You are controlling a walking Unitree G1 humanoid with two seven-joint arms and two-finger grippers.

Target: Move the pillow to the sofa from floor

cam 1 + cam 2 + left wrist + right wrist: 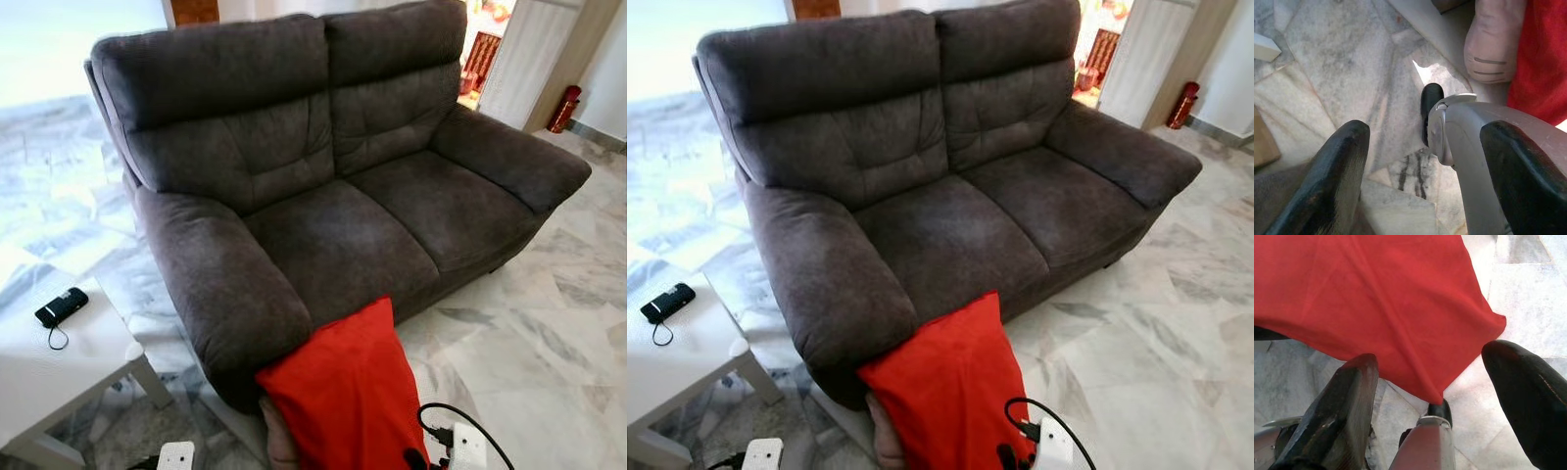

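2 grippers spread, we face the red pillow [1376, 298] just beyond our right gripper [1430, 377], leaning lengthwise toward the sofa [333, 235].

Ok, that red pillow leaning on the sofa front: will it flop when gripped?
Probably. The red pillow has a loose, creased cover, so a corner pinch likely lets it sag. It looks soft and light, unlikely to roll. Both the left gripper and the right gripper are open.

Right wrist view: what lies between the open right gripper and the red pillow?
A metal leg with a black tip, over the marble floor; the right gripper is open just short of the red pillow.
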